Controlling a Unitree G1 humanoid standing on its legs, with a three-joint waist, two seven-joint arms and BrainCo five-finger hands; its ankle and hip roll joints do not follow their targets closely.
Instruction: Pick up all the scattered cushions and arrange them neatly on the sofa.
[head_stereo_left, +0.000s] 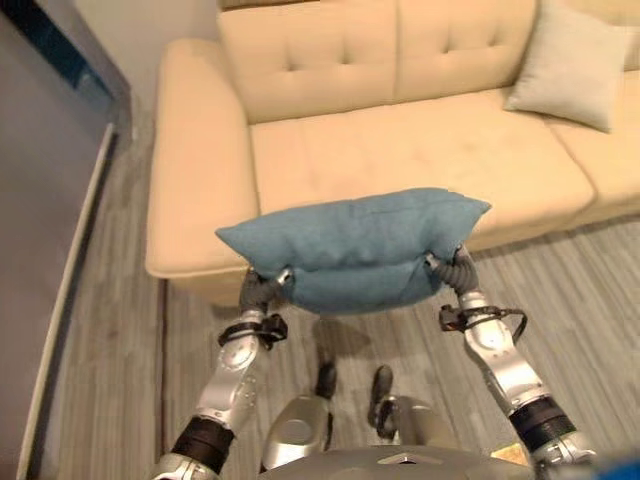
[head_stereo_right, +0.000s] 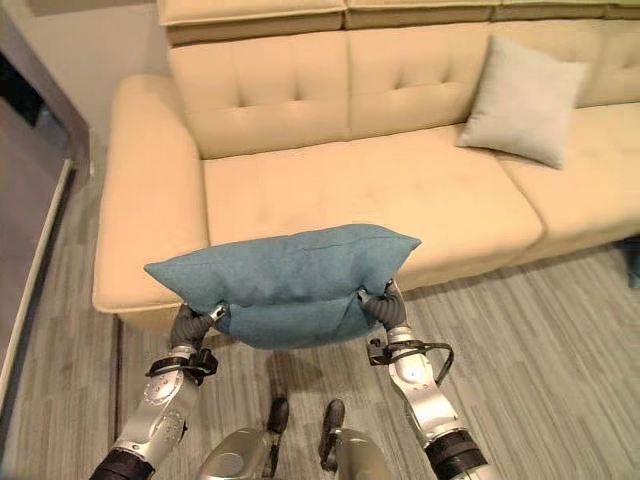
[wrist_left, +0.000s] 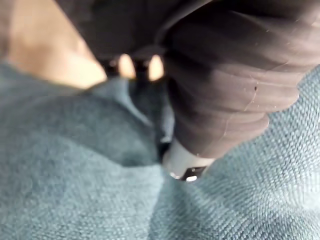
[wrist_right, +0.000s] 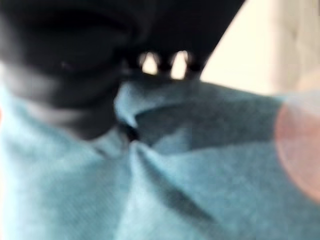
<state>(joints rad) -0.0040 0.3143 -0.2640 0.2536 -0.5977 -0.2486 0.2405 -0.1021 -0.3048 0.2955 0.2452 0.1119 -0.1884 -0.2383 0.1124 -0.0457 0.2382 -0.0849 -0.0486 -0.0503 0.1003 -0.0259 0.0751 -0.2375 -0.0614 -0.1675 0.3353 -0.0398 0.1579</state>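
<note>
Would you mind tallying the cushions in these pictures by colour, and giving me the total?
Blue: 1, the blue cushion, held up in front of the sofa between the left robot hand and the right robot hand.
Beige: 1, the beige cushion, leaning against the sofa's backrest.
Total: 2 cushions.

light: soft, even indoor | shadows: faint on floor | wrist views: blurred, dark near cover

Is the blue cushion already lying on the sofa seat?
No: the blue cushion is held up in front of the sofa, gripped at its lower edge by the left hand and right hand.
</note>
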